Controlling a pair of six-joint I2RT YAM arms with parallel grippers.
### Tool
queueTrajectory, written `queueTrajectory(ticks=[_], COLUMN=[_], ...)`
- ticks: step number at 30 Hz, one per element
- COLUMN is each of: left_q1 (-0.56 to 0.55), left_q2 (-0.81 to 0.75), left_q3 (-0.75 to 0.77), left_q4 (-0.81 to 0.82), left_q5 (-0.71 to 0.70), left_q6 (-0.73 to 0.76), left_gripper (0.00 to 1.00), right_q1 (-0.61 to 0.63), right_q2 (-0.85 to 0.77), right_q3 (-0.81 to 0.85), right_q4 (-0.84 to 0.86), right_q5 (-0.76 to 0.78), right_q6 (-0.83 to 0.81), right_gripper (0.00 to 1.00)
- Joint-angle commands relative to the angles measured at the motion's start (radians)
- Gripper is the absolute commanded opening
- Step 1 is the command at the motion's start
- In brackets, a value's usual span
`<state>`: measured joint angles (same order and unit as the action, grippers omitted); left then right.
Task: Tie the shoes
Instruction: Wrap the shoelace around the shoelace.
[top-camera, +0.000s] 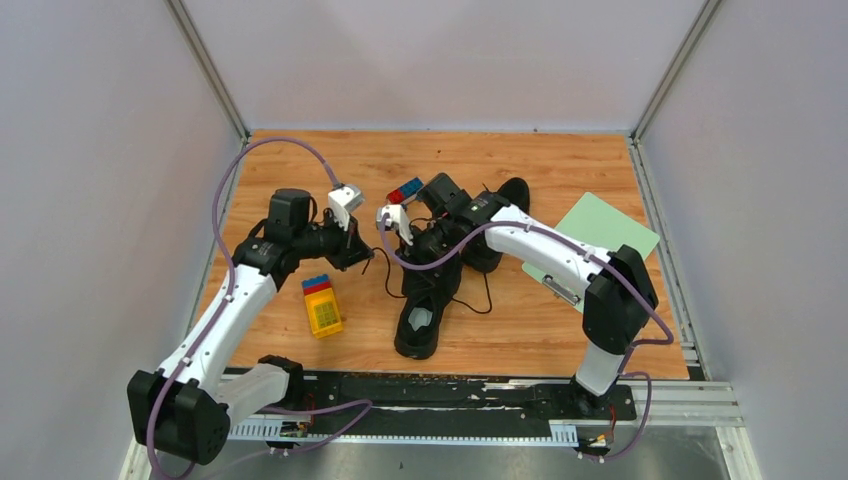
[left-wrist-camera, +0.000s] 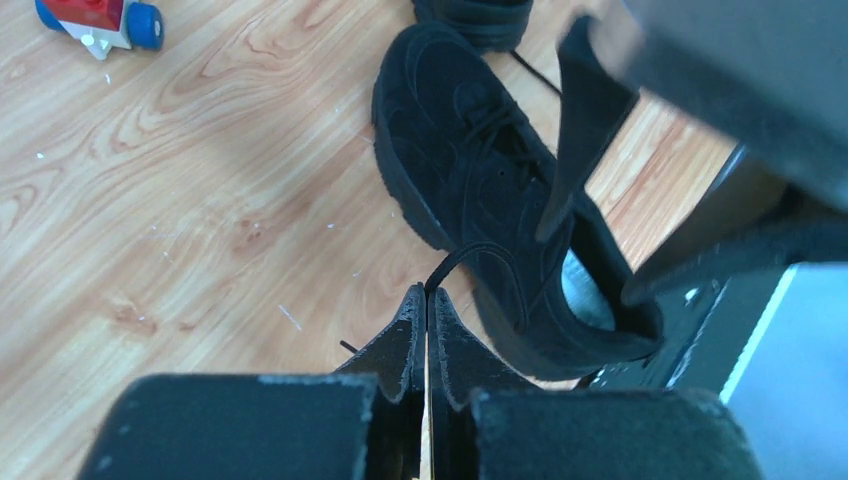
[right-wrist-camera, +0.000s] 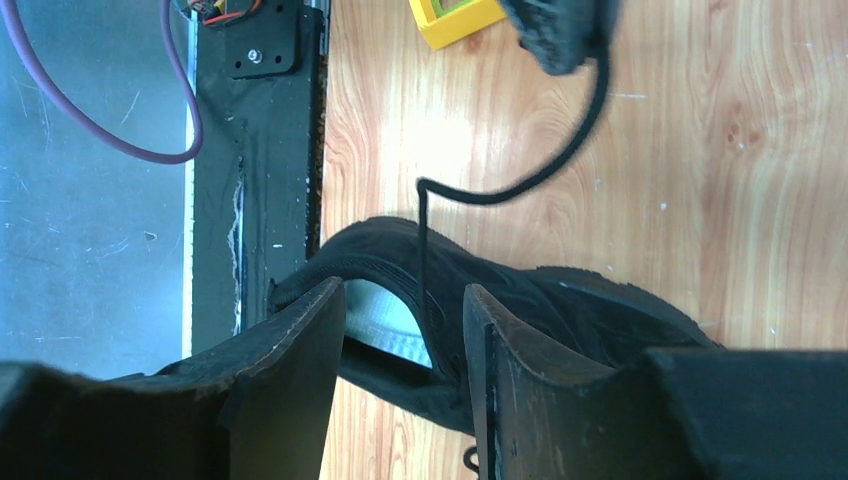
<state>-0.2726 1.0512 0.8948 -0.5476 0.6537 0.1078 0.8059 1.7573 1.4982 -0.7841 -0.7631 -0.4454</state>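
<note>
Pinching the end of a thin black lace (left-wrist-camera: 470, 252), the left gripper (left-wrist-camera: 427, 292) is clenched, its two fingers pressed flat together just off the side of the nearer sneaker (left-wrist-camera: 470, 190); the lace curves from the fingertips up to that shoe's upper. From above, this sneaker lies near the middle of the wooden table (top-camera: 300, 170), heel and pale grey insole toward the arms, toe pointing away; the second sneaker (top-camera: 512, 195) sits just beside it to the right and farther back, partly hidden under the right arm. The right gripper (right-wrist-camera: 403, 295) hangs over the nearer sneaker's collar with its fingers spread apart, grasping nothing; the lace shows in the gap between them, and whether either finger touches the fabric cannot be told. A yellow toy block (top-camera: 323, 308) lies left of the sneaker; a red-and-blue toy (top-camera: 405, 190) sits beyond the grippers; a pale green sheet (top-camera: 605, 235) lies at the table's right edge.
</note>
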Motion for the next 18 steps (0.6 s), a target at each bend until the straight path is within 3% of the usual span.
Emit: queueTrajectory(ticks=[1, 6, 18], left_q1=[0.042, 0.073, 0.089], left_q2=[-0.010, -0.006, -0.024], left_q3=[0.029, 0.040, 0.011], left_q4=[0.078, 0.081, 0.083], left_q5=[0.043, 0.082, 0.076], left_q6=[-0.218, -0.317, -0.324], left_gripper=[0.00, 0.00, 0.00], right_q1=[0.043, 0.065, 0.070], right_q2=[-0.018, 0.027, 0.054], right_q3=[0.009, 0.038, 0.029], right_q4=[0.081, 0.144, 0.185], right_q5=[0.033, 0.179, 0.097], right_q6=[0.063, 0.203, 0.323], right_gripper=[0.48, 0.49, 0.44])
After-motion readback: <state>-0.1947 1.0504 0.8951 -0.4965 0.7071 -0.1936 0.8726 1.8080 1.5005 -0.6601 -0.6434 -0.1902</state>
